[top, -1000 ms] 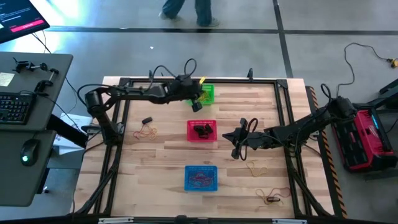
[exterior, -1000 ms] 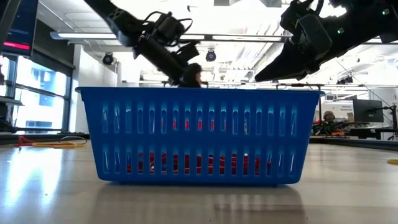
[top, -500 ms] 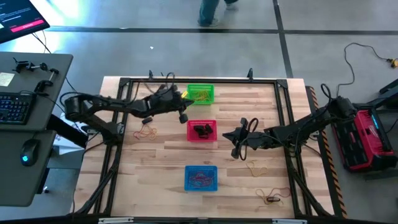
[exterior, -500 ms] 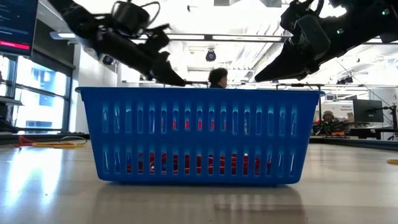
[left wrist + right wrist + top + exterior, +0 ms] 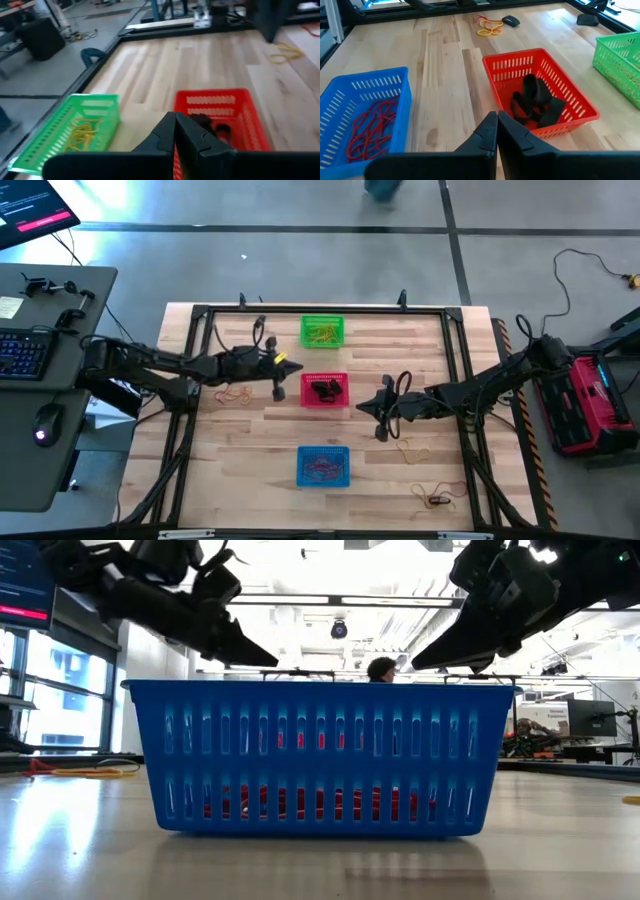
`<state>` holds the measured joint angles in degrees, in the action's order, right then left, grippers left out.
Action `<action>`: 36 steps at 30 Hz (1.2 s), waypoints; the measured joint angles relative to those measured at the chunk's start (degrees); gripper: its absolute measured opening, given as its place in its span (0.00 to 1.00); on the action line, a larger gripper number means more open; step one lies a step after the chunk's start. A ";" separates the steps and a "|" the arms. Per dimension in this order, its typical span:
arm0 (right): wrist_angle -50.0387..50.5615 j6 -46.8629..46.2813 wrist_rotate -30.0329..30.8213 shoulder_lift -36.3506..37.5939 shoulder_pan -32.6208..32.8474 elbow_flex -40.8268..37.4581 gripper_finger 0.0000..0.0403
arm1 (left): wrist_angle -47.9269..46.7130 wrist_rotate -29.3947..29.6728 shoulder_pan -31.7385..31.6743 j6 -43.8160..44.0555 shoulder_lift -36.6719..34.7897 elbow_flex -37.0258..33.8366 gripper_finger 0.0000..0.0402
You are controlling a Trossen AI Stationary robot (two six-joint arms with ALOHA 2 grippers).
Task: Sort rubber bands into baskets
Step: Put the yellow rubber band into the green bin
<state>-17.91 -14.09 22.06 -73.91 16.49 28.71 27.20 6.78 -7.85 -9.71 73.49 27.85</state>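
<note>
Three baskets stand in a row down the table's middle. The green basket (image 5: 322, 332) holds yellow bands, the red basket (image 5: 324, 389) black ones (image 5: 532, 97), the blue basket (image 5: 323, 466) red ones (image 5: 367, 127). My left gripper (image 5: 280, 388) hovers just left of the red basket, shut and empty; its wrist view shows the shut tips (image 5: 175, 120) between green basket (image 5: 70, 132) and red basket (image 5: 220, 112). To the right of the red basket my right gripper (image 5: 378, 423) hangs shut, also empty (image 5: 496, 120). Loose rubber bands lie on the table at left (image 5: 237, 392) and right (image 5: 412, 448).
More loose bands and a small dark thing (image 5: 435, 499) lie near the front right corner. A black frame (image 5: 320, 308) runs around the tabletop. A desk with keyboard (image 5: 25, 350) stands left of the table. In the low view the blue basket (image 5: 320, 755) fills the foreground.
My left gripper has drawn back from above the green basket toward the table's left and near edges, staying shut; it now hangs left of the red basket. A person has walked past beyond the far edge.
</note>
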 joint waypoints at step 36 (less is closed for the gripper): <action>0.76 -8.52 -6.03 0.00 0.05 0.15 0.14 | 7.26 -3.99 8.71 2.20 0.04 -6.71 0.00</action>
<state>-17.15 -22.61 16.03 -73.91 16.54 28.86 34.46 2.79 0.86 -7.51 73.54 21.15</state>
